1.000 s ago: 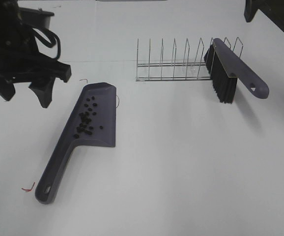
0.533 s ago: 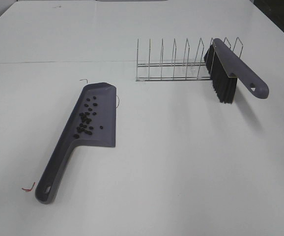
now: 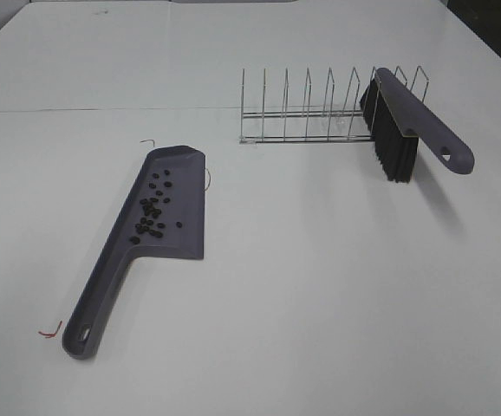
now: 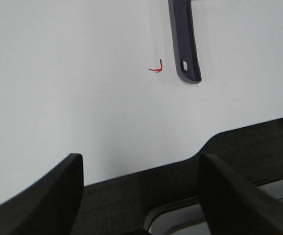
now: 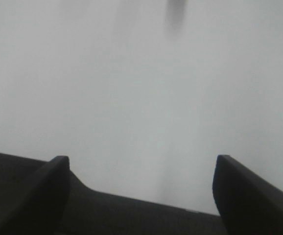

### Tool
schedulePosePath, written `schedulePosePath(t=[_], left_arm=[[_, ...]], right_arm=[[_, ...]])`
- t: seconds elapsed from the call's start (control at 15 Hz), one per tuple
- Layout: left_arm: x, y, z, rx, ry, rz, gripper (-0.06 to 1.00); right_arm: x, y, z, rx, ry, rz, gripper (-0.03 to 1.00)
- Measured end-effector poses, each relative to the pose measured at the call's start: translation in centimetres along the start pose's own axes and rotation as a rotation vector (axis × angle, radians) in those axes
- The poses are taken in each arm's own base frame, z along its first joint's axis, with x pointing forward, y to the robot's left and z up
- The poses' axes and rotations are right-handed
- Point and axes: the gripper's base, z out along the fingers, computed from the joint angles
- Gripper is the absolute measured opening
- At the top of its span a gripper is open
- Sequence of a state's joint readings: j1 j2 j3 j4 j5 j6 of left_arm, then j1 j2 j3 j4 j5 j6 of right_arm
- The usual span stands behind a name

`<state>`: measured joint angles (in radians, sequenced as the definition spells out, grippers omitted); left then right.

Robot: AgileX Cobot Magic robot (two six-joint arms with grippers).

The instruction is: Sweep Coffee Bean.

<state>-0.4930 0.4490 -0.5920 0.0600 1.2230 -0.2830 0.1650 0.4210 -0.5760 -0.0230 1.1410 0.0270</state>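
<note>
You had the left gripper (image 4: 139,193) spread wide and empty near the table (image 3: 320,303) edge, with the dustpan (image 3: 159,217) handle beyond its fingers (image 4: 48,196), and the right gripper (image 5: 139,191) was likewise parted and held nothing. Ahead of both, the coffee bean (image 3: 152,210) scatter lay inside the dustpan's tray, and farthest off the brush (image 3: 406,126) leaned on the wire rack (image 3: 307,113). By my reading the sweep looked finished, so your next move called only for parking the arms.
</note>
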Motion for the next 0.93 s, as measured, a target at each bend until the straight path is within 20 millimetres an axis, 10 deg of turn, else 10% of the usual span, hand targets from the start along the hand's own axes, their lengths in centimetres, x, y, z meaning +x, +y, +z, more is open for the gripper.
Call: schedulePosePath(t=[0.4,0.93], left_arm=[[3.1,0.9,-1.9,0.078,-0.362,0.122,0.61],[3.2,0.4,-1.9,0.11,-0.387,0.236,0.61]], right_arm=[[3.5,1.1,-2.1,-0.115,-0.3,-0.141,0.74],[3.6,1.2,-2.2,-0.128,-0.313,-0.162,0.74]])
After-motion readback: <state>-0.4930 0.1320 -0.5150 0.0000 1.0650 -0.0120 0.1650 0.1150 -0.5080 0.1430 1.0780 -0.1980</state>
